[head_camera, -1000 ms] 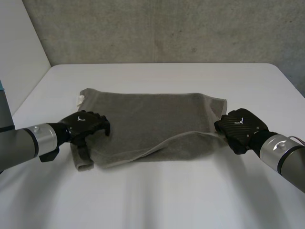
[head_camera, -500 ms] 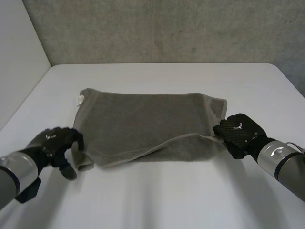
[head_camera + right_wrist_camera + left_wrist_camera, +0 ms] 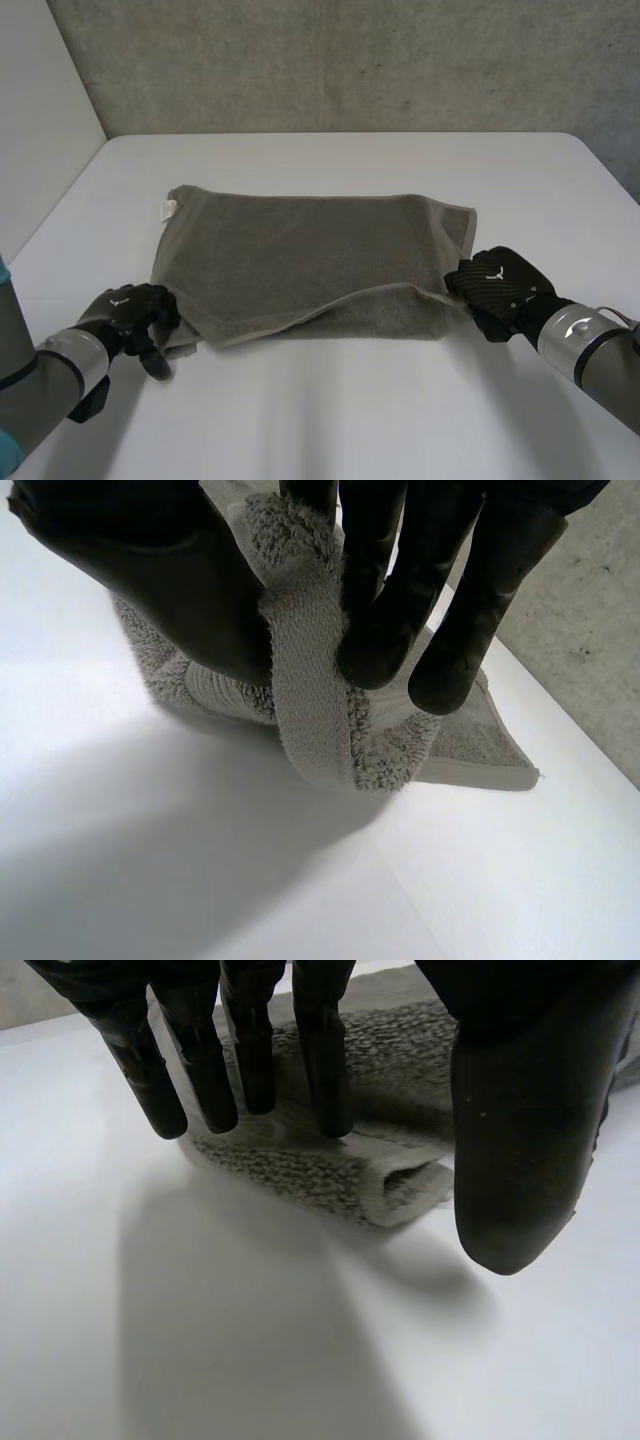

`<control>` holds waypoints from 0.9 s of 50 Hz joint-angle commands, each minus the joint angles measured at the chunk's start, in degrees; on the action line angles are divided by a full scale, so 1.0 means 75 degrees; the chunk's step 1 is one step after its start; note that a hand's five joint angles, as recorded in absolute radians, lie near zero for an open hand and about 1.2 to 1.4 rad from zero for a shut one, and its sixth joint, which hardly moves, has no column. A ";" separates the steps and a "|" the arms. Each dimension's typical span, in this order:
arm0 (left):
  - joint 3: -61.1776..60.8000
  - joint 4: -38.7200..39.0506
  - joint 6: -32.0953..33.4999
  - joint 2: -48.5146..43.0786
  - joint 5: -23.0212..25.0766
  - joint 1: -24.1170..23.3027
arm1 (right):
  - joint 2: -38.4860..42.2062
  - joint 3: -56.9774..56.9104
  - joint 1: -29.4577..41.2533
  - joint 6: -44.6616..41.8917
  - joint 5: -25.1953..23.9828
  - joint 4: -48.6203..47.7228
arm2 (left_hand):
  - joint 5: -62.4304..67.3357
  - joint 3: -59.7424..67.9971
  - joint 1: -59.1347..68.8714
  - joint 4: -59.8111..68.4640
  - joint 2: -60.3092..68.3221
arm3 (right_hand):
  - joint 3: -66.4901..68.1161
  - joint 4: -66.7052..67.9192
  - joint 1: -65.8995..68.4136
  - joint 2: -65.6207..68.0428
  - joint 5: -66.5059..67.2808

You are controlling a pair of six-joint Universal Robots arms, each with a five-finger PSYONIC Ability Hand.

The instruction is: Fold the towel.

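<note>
**At the near corner of the towel (image 3: 300,255), our left robot hand (image 3: 135,312) returns**

The rolled corner lies at its fingertips on the worktop (image 3: 350,420). Having backed off, it is back, fingers straight and wide, gripping nothing. Our right robot hand (image 3: 497,283) keeps its corner pinched between thumb and fingers. We judge a regrasp precedes folding.

A white counter (image 3: 330,420) with a smooth, matt top spreads wide, its far edge straight and its two far corners rounded. Behind it stands a rough grey concrete wall (image 3: 350,60), mottled and marked with small pits. On the left a plain white wall (image 3: 40,110) meets the grey one
</note>
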 commanded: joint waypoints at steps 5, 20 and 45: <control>0.0688 0.0041 -0.0061 -0.0703 -0.0427 -0.0143 | 0.0009 0.0090 0.0012 -0.0015 -0.0005 -0.0001 | -0.0034 0.0021 -0.0045 0.0045 0.0022 | 0.0409 0.0453 0.0538 0.0694 0.0493; 0.1064 0.0323 -0.0072 -0.0950 -0.0450 -0.0225 | 0.0021 0.0266 0.0012 -0.0038 0.0007 -0.0212 | 0.1241 0.1297 0.1230 0.1320 0.1297 | 0.0409 0.0453 0.0538 0.0694 0.0493; 0.1333 0.0440 -0.0237 -0.1254 -0.0462 -0.0237 | 0.0149 0.0255 0.0012 -0.0027 0.0077 -0.0212 | 0.5686 0.5741 0.5674 0.5765 0.5741 | 0.0409 0.0453 0.0538 0.0694 0.0493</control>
